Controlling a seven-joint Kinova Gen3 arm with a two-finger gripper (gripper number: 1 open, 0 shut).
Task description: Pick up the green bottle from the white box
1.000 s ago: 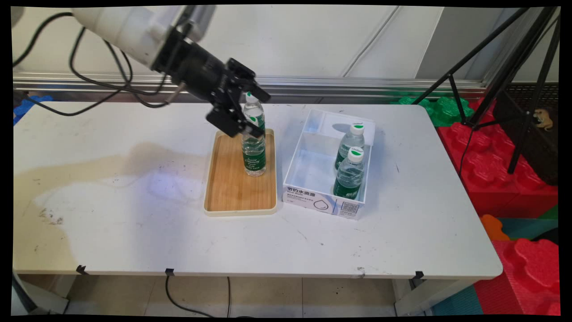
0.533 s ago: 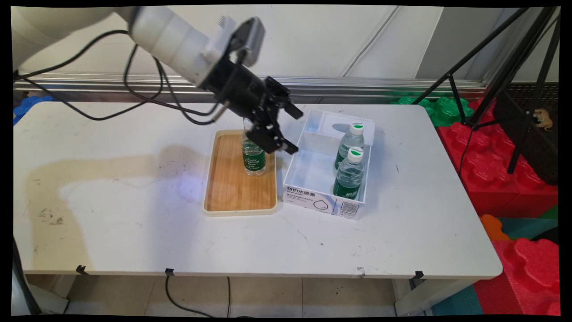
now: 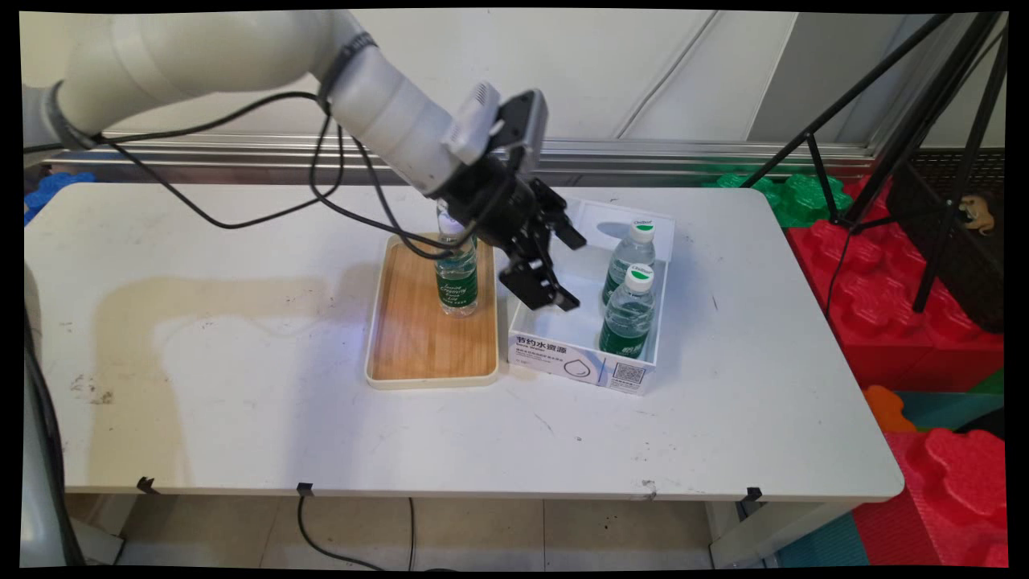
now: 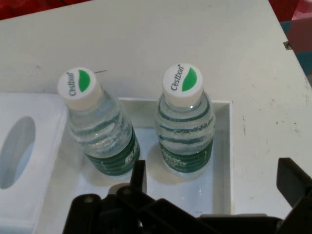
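The gripper (image 3: pixel 563 269) hangs above the left half of the white box (image 3: pixel 526 322), with its fingers spread apart and nothing between them. It touches no object. In the hand view the two fingers rise from the bottom edge, one finger (image 4: pixel 139 176) near the centre and the other at the right edge, with clear space between them.

The white box stands on the white table (image 3: pixel 241 402), just right of the wooden tray (image 3: pixel 418 346). The box's near wall carries printed characters and a square code. Two water bottles stand upright inside it, along its right wall, one behind the other. The nearer bottle (image 3: pixel 628 314) and the farther bottle (image 3: pixel 631 253) both have white caps with a green mark and green labels. In the hand view the same pair stands side by side, the left one (image 4: pixel 97 131) and the right one (image 4: pixel 185 129), close together; whether they touch cannot be determined.

A third bottle (image 3: pixel 457 277) stands upright on the far part of the wooden tray, left of the gripper and apart from it. Its upper portion is hidden by the arm and a black cable (image 3: pixel 241 221).

Red foam blocks (image 3: pixel 924 354) and a black tripod (image 3: pixel 949 121) stand to the right of the table.
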